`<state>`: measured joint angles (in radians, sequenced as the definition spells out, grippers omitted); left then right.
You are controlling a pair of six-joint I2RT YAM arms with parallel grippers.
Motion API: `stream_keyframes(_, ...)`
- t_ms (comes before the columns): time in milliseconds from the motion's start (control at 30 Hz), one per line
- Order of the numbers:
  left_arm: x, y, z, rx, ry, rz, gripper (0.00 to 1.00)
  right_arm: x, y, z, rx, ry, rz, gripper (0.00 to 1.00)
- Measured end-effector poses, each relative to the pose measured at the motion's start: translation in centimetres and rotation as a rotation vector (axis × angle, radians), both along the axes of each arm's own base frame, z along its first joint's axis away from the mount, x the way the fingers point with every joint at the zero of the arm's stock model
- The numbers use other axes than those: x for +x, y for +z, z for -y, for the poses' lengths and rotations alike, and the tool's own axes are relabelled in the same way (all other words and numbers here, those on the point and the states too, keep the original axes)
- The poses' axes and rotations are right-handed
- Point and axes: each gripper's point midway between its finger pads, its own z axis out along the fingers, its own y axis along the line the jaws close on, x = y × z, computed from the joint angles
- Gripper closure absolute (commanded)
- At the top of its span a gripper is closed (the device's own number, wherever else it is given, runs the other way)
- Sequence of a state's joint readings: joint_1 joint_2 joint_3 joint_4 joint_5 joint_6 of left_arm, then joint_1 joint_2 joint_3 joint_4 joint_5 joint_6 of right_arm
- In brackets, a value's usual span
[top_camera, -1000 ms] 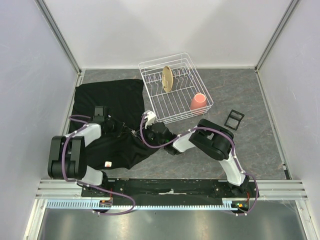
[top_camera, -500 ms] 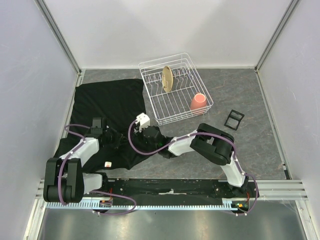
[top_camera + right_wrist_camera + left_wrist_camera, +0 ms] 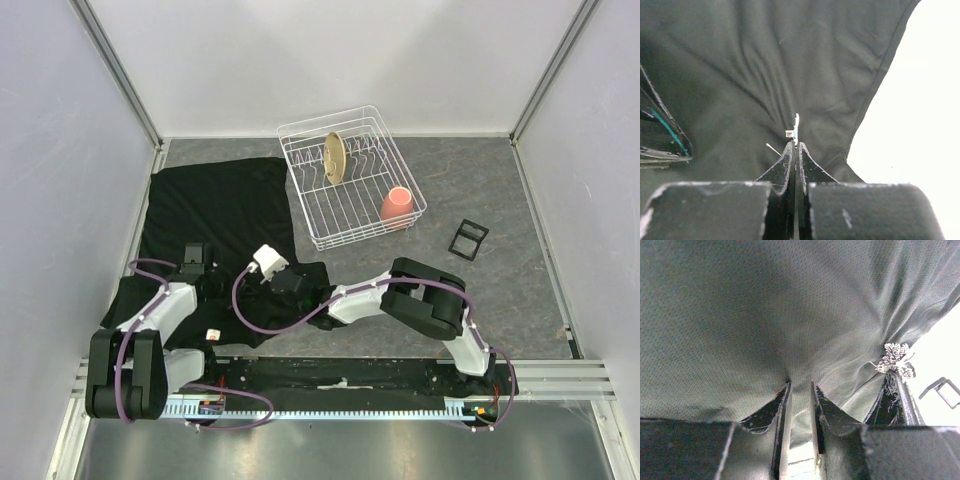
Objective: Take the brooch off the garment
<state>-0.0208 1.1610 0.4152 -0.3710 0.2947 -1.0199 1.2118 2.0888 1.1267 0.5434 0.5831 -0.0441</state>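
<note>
Even overhead light (wrist views overexposed, blurred).

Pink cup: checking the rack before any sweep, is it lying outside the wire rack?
No, the pink cup sits inside the white wire rack, at its right front corner.

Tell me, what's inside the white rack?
In the rack a tan plate stands on edge and a pink cup sits at its front right corner. Nothing else shows through the wires.
</note>
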Motion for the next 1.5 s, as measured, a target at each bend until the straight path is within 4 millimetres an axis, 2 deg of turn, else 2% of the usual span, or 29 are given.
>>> stream_keyframes(200, -0.6, 0.0, 0.0, 0.001, 0.000, -0.007, 0.71, -0.4, 0.9, 1.3, -0.070, 0.001, 0.032, 1.00)
stream_keyframes(367, -0.8, 0.1, 0.0, 0.000, -0.007, 0.003, 0.70, -0.6, 1.5, 1.3, -0.074, 0.007, 0.041, 1.00)
stream_keyframes(533, -0.8, 1.2, 0.1, -0.001, -0.028, 0.051, 0.68, -1.0, 1.9, 2.0, -0.070, 0.011, 0.031, 1.00)
stream_keyframes(633, -0.6, 2.4, 0.3, -0.006, -0.048, 0.110, 0.68, -1.2, 3.2, 2.5, -0.033, 0.017, 0.020, 1.00)
stream_keyframes(767, -0.3, 3.9, 0.5, -0.006, -0.071, 0.190, 0.67, -1.0, 6.0, 3.0, 0.074, 0.033, -0.006, 1.00)
stream_keyframes(833, -0.1, 4.7, 0.8, -0.019, -0.096, 0.230, 0.63, -0.6, 6.9, 3.5, 0.144, 0.055, -0.043, 1.00)
stream_keyframes(1033, 0.6, 9.1, 2.8, -0.099, -0.232, 0.455, 0.51, 0.7, 7.6, 4.8, 0.308, 0.151, -0.196, 1.00)
stream_keyframes(1133, 0.6, 11.9, 3.5, -0.107, -0.304, 0.608, 0.49, 0.1, 8.1, 5.1, 0.350, 0.231, -0.288, 1.00)
stream_keyframes(1233, 0.5, 15.0, 4.5, -0.126, -0.394, 0.771, 0.44, -1.1, 9.8, 5.8, 0.410, 0.314, -0.371, 1.00)
stream_keyframes(1267, 0.4, 15.8, 4.9, -0.135, -0.422, 0.812, 0.43, -1.4, 10.7, 6.4, 0.439, 0.339, -0.396, 1.00)
stream_keyframes(1367, -0.2, 18.0, 6.5, -0.177, -0.523, 0.926, 0.31, -1.8, 13.3, 8.9, 0.528, 0.364, -0.440, 1.00)
stream_keyframes(1433, -1.2, 19.2, 8.3, -0.219, -0.615, 0.985, 0.30, -2.4, 14.0, 10.9, 0.576, 0.355, -0.470, 1.00)
stream_keyframes(1500, -2.2, 19.7, 10.0, -0.260, -0.697, 1.015, 0.30, -4.2, 13.9, 12.7, 0.616, 0.355, -0.521, 1.00)
